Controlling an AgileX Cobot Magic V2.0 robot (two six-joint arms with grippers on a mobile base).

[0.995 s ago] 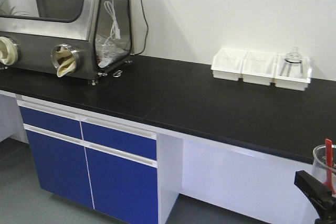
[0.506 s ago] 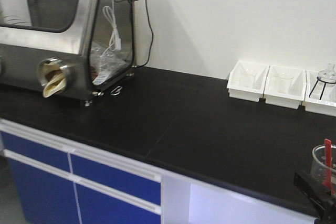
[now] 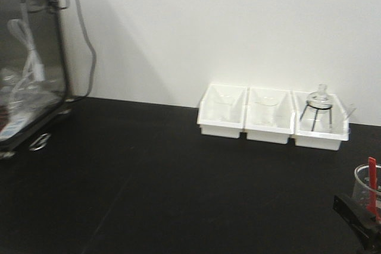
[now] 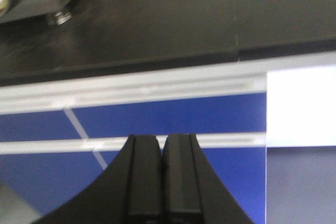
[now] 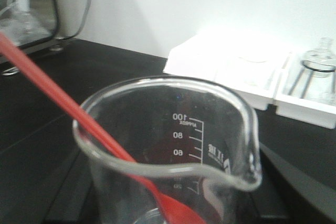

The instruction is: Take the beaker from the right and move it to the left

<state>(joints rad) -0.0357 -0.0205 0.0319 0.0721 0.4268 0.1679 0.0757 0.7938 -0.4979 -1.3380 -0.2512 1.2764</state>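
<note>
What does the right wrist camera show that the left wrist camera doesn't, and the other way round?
Only the right wrist view shows the beaker up close with its red stick, plus the white trays and the flask on its tripod by the wall. Only the left wrist view shows the left gripper, shut, with blue drawer fronts beyond it. Both show the black countertop and part of the steel glove box.
</note>
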